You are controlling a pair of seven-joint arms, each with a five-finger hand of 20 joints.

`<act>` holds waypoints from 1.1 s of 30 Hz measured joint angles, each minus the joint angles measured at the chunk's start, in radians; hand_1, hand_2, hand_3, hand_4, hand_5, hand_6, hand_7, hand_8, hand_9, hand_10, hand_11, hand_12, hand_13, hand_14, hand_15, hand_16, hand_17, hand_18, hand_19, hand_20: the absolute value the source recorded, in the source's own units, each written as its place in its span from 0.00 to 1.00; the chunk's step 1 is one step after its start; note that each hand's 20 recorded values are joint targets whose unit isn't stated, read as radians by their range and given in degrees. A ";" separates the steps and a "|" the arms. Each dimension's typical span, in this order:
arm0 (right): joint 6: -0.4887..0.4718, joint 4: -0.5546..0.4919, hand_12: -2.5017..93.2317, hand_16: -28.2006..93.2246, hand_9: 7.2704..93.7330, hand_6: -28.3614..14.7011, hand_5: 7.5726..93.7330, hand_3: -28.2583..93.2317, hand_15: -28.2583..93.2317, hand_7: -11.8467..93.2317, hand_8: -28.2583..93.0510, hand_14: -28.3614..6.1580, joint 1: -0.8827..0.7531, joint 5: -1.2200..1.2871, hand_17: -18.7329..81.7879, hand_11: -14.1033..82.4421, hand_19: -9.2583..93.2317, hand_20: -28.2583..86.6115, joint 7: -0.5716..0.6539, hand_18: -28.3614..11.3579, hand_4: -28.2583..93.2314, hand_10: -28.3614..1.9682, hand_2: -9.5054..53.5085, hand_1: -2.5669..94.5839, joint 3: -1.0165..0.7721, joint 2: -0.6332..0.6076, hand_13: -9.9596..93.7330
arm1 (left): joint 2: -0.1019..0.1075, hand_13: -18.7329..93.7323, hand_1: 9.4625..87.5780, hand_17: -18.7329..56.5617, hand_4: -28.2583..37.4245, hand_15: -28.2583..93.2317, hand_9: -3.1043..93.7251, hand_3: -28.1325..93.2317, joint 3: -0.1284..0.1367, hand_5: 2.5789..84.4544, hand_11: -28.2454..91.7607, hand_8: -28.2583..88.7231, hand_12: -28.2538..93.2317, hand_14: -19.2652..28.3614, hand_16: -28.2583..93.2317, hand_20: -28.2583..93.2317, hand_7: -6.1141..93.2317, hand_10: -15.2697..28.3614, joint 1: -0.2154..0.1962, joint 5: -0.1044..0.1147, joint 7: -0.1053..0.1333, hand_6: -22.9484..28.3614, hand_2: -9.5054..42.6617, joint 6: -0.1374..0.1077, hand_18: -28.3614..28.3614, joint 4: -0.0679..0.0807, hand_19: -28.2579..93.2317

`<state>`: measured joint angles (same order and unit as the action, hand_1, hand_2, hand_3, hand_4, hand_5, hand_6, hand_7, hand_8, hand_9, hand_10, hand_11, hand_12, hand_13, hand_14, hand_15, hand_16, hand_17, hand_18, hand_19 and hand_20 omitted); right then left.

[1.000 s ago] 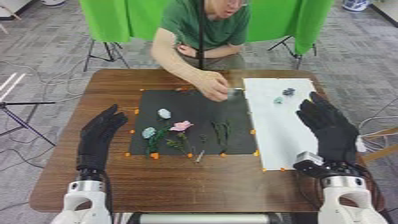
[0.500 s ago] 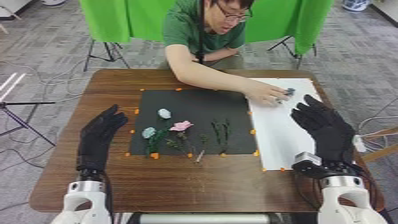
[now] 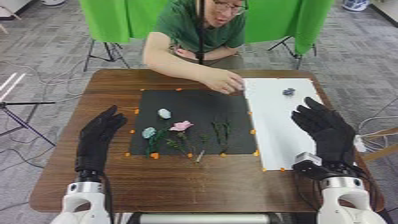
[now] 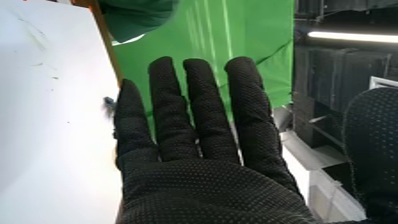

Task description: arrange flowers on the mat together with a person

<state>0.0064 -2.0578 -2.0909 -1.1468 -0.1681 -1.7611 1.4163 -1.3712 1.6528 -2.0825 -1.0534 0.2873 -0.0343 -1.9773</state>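
1. My right hand is at the middle right of the head view, by the right side of the long white sheet. It is wide open, with its fingers up and straight and its thumb well apart. It has hold of nothing.

2. My left hand is at the middle left, beside the square black mat. It is open and holds nothing too. I think both hands are kept to the sides so the person has room.

3. The person's hand is at the upper middle, near where the mat and the sheet meet. I can't tell if it holds a flower.

4. On the mat, left of its middle, are a soft pink flower and two pale blue flowers, one higher and one lower. Thin green stems lie to the right of the pink one. I think the blooms go above the green bits so it all looks like a growing garden.

5. One small dark blue flower sits on the sheet, at the upper right. I guess the sheet is for flowers to pick from. If I go for that one, I must not bump the person.
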 measured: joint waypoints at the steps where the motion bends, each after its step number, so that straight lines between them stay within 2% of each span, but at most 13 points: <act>1: 0.000 0.000 0.20 0.44 0.50 0.65 0.49 0.88 0.34 0.24 0.16 0.38 0.000 0.000 0.35 0.22 0.25 0.49 0.000 0.29 0.09 0.45 0.26 0.10 0.000 0.000 0.49 | 0.000 0.49 0.21 0.34 0.15 0.42 0.50 0.80 0.000 0.55 0.39 0.19 0.34 0.79 0.25 0.39 0.19 0.66 0.000 0.000 0.000 0.53 0.20 0.000 0.74 0.000 0.32; 33: 0.006 0.000 0.21 0.45 0.51 0.65 0.49 0.88 0.34 0.24 0.16 0.39 0.001 0.001 0.35 0.22 0.26 0.49 -0.002 0.29 0.09 0.45 0.25 0.11 0.010 0.001 0.50 | 0.006 0.48 0.21 0.33 0.15 0.42 0.50 0.80 0.002 0.55 0.39 0.19 0.34 0.79 0.25 0.39 0.19 0.67 0.012 0.002 -0.007 0.53 0.20 0.015 0.74 0.005 0.32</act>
<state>0.0123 -2.0576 -2.0901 -1.1461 -0.1696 -1.7513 1.4173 -1.3653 1.6546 -2.0705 -1.0517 0.2805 -0.0198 -1.9727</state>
